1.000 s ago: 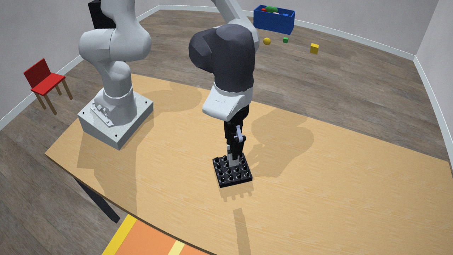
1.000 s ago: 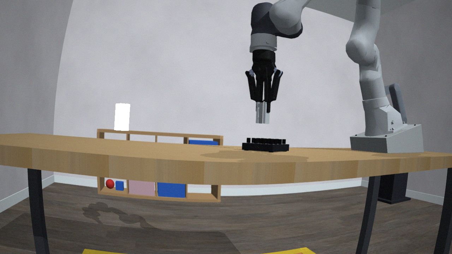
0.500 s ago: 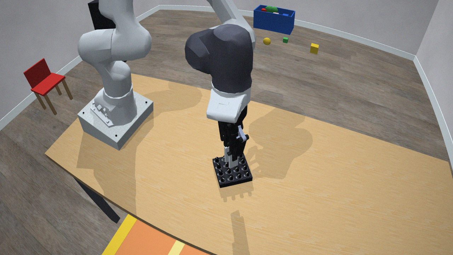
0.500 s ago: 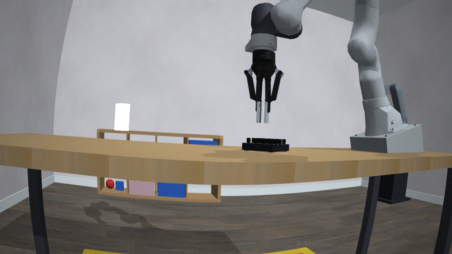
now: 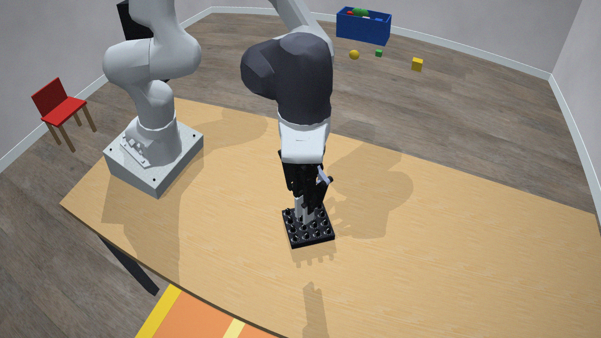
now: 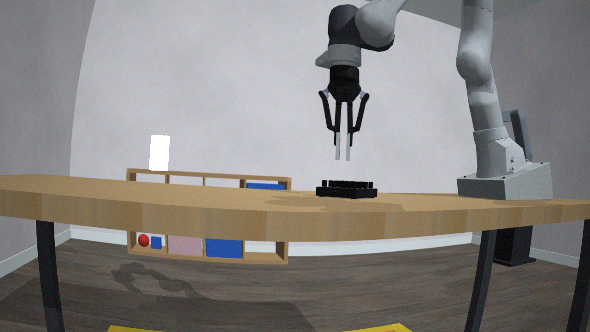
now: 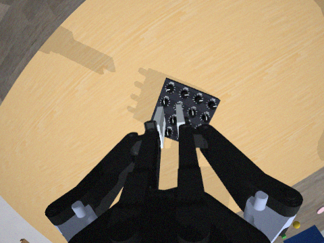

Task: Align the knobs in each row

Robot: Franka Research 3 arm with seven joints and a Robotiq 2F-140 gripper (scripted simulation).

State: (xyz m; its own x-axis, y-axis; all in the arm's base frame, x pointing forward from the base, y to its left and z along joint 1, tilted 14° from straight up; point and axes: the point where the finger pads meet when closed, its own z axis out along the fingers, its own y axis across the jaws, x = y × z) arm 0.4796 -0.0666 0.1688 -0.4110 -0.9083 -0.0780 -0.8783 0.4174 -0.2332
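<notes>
Knob box [image 5: 312, 242] [image 6: 334, 191] [image 7: 182, 84] sits beneath the pincer [image 5: 304, 210] [image 6: 343, 159] [image 7: 170, 109], partly hidden by it.

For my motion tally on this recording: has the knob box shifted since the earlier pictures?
No. The knob box sits at the same spot relative to the robot's base, in the top and exterior views.
</notes>
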